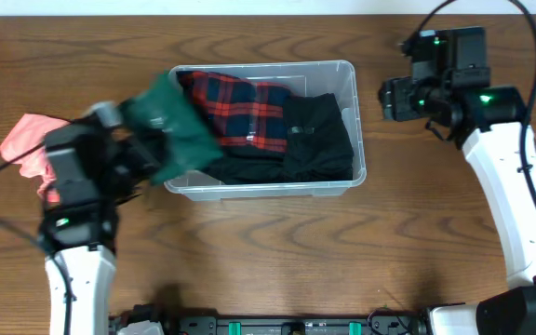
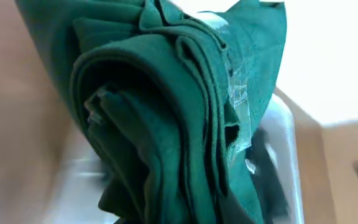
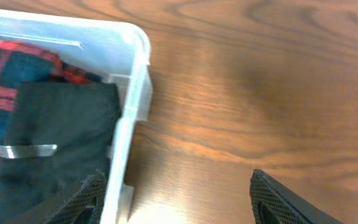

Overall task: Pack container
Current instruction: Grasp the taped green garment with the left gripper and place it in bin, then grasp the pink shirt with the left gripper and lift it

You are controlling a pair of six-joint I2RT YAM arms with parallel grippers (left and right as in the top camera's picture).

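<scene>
Well, the table [image 1: 277, 251] is big and brown. The bin [image 1: 266, 190] sits on it near the back, about in the middle. A plaid cloth [image 1: 245, 107] and a black cloth [image 1: 319, 140] lie side by side in the bin. They fill most of it.

A green cloth [image 1: 170, 126] hangs over the bin's left end, part in and part out. The left gripper [image 1: 147, 154] is just left of the bin, and the cloth bunches up from it. I cannot see its fingers under the cloth, but the cloth is up in the air there, so I think it is pinching the cloth. A pink cloth [image 1: 26, 144] lies on the table, well to the left.

The right gripper [image 3: 178, 196] is just beside the bin's right end. Its fingers are partly open and hold nothing.

What could go wrong? If the green cloth is let go here, it may drape over the rim or slide out onto the table. It looks thick, and there is not much room left, so it may pile up high. A low move could also bump the bin and push it.

I count one bin, four cloths, and two grippers.
</scene>
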